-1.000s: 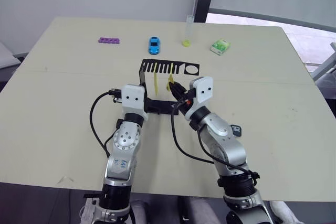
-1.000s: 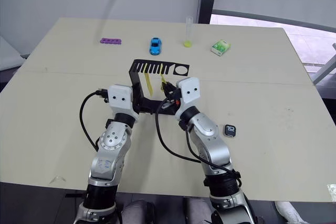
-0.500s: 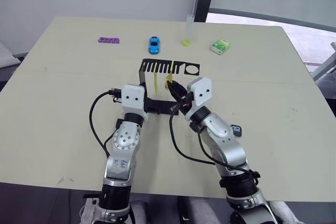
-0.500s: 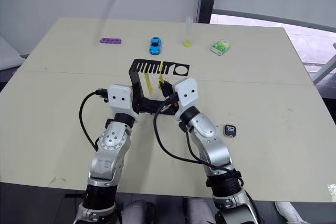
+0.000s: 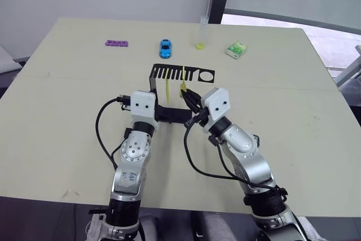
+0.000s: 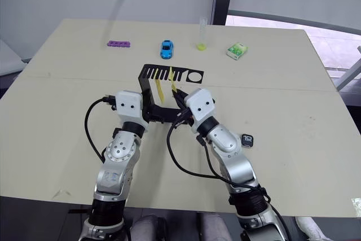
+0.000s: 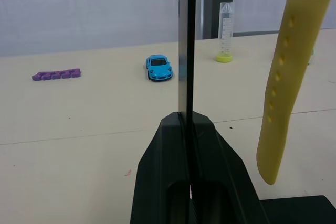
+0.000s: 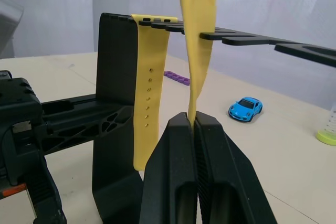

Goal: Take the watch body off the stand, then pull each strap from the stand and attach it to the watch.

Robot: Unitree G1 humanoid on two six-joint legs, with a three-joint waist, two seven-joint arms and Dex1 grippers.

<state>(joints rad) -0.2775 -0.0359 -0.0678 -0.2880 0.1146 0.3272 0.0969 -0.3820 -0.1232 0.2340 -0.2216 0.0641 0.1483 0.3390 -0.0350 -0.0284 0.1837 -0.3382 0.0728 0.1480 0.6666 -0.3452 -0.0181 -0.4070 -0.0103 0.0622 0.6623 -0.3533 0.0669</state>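
Observation:
The black stand [image 5: 181,73] sits mid-table. My left gripper [image 7: 187,121] is shut on the thin edge of its upright back. One yellow strap [image 8: 149,87] hangs from the comb slots. My right gripper [image 8: 191,119] is shut on the lower part of the other strap [image 8: 198,35], whose upper end rises above the top plate. From above, the right gripper [image 5: 189,99] is in front of the stand, beside the held strap [image 5: 182,84]. The watch body [image 6: 247,139] lies on the table, right of my right arm.
Along the far side of the table are a purple bar [image 5: 117,43], a blue toy car [image 5: 164,48], a clear tube with a yellow bottom [image 5: 202,33] and a green-white packet [image 5: 237,49]. The table edge [image 5: 169,22] runs just behind them.
My right wrist has drawn slightly back toward me, and the held strap's upper end now sits higher at the top plate. The left arm has stayed put.

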